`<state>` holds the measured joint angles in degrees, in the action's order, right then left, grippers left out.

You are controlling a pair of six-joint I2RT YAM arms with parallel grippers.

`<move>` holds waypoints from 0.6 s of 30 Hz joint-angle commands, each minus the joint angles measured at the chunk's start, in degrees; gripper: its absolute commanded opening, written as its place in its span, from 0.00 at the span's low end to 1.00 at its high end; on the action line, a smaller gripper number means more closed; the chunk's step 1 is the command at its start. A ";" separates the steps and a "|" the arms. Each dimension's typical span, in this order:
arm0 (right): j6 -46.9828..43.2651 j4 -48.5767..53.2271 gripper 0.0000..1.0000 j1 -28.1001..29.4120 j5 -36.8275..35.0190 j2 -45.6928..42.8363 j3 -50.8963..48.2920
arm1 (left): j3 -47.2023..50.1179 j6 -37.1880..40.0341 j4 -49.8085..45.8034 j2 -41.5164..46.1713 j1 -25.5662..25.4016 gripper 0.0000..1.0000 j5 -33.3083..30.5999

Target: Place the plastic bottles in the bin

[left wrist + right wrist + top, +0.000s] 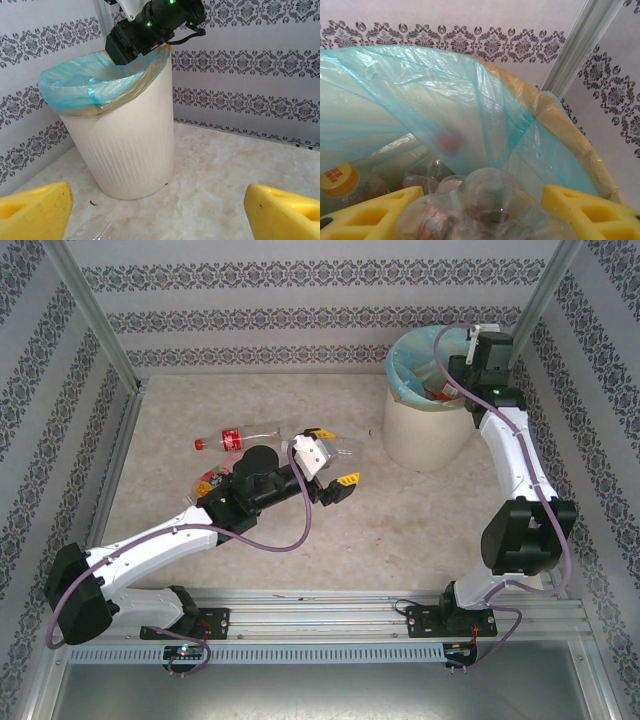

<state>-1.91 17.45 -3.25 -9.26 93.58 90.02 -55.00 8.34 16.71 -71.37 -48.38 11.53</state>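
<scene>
Bin (425, 435) at far right of table (400, 530), yellow-capped bottle (341, 181) inside | right gripper (481, 194) above bin mouth, jaws about half shut, gripping clear bottle (487, 202) | left gripper (335, 458) over table middle, jaws wide apart, holding nothing | red-label bottle (235, 440) lying on table, near left gripper, to its left side

Seen from above, the left arm (170, 535) covers much of one bottle (203, 479) on the worktop (400, 520), its label too small to read. The left wrist view's bottom edge cuts off both left claw (157, 215) fingers (35, 212) and a clear bottle (92, 231). Between the right claw (480, 200) fingers (580, 210) the held bottle (485, 192) is blurred and cropped, and a red cap (448, 143) is a smear behind the liner (470, 100).
</scene>
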 commanded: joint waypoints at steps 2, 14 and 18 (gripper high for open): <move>7.04 2.94 0.56 -0.97 7.56 2.53 -2.42 | -0.73 -3.24 2.04 -0.83 -0.66 0.89 -0.68; 9.38 6.05 0.85 -1.03 14.21 -5.61 3.14 | -2.68 -1.31 -0.40 -6.12 -0.40 0.91 -3.51; 8.63 6.12 0.87 -0.12 13.53 -9.26 4.54 | -2.68 -1.40 -0.46 -6.47 -0.14 0.92 -3.66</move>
<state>5.89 23.09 -4.23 2.55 88.68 91.33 -55.86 5.96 16.49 -77.65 -48.38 8.73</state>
